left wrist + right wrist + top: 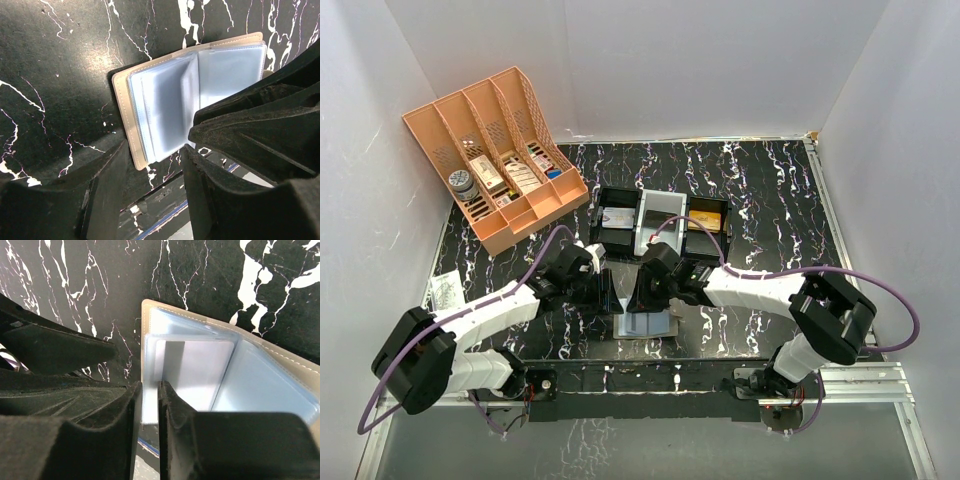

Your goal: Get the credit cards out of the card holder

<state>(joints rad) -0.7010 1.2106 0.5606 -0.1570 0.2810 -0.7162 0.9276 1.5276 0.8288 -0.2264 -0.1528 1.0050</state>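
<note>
The card holder (648, 325) lies open near the table's front edge, its pale clear sleeves (170, 100) fanned out. I cannot tell whether credit cards are inside them. My left gripper (152, 160) is open and straddles the holder's near corner. My right gripper (149, 392) stands over the holder (200, 370) with its jaws only a narrow slit apart. A sleeve edge shows in that slit. In the top view both grippers, left (608, 293) and right (638, 297), meet above the holder. A pale card (613, 217) and an orange card (706, 220) lie in the black tray.
The black three-compartment tray (642, 212) sits just behind the grippers. A big orange lattice organiser (500, 160) with small items stands at the back left. A white scrap (445, 290) lies at the table's left edge. White walls close in three sides.
</note>
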